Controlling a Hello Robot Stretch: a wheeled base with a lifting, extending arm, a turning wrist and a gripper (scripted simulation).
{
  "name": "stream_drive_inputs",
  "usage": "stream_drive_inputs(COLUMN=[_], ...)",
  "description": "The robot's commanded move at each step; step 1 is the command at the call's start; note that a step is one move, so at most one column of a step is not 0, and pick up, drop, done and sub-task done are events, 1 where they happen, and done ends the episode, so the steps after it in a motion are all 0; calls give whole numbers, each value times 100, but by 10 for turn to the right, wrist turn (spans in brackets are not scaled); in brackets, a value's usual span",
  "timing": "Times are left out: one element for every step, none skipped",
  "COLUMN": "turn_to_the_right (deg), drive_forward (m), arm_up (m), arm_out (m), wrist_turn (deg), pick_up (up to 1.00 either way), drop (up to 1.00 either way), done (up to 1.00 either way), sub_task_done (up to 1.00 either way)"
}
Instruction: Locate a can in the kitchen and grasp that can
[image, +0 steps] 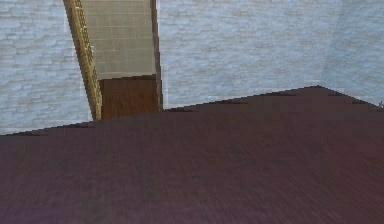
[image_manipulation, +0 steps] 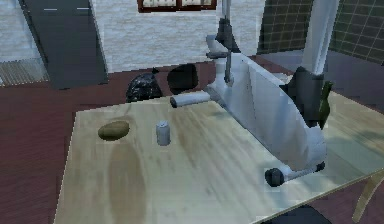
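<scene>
Ahead of you, bare dark floor (image: 200, 170) runs to a white brick wall (image: 240, 50), with an open doorway (image: 128, 60) at the far left. In the arm side view a pale wooden table (image_manipulation: 200, 185) stands close by. On it, left of the middle, a small grey cylinder stands upright, and its shape and colour suggest it is the can (image_manipulation: 163, 133). Near it on the left, and apart from it, lies a brownish oval lump (image_manipulation: 114, 130). To its right a large white frame (image_manipulation: 265, 115) slants across the table from far to near, and a dark bottle (image_manipulation: 323, 100) stands behind the frame at the far right. On the floor beyond the table sits a black bag (image_manipulation: 143, 87), with a tall dark cabinet (image_manipulation: 65, 45) at the far left. You cannot tell the gripper's state from these views. Expect the can to be light, stiff and smooth-sided. A push from one side could tip it or make it slide, and a hard squeeze might dent its thin wall. Take it around the middle of its body with one finger on each side. Approach level from the near table edge, where the way looks free, and stay left of the white frame.
</scene>
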Motion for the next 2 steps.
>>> stream_drive_inputs(turn_to_the_right=[0,0], drive_forward=[0,0], arm_up=[50,36], arm_out=[0,0], wrist_turn=[0,0], pick_up=[0,0], drop=[0,0], done=[0,0], sub_task_done=[0,0])
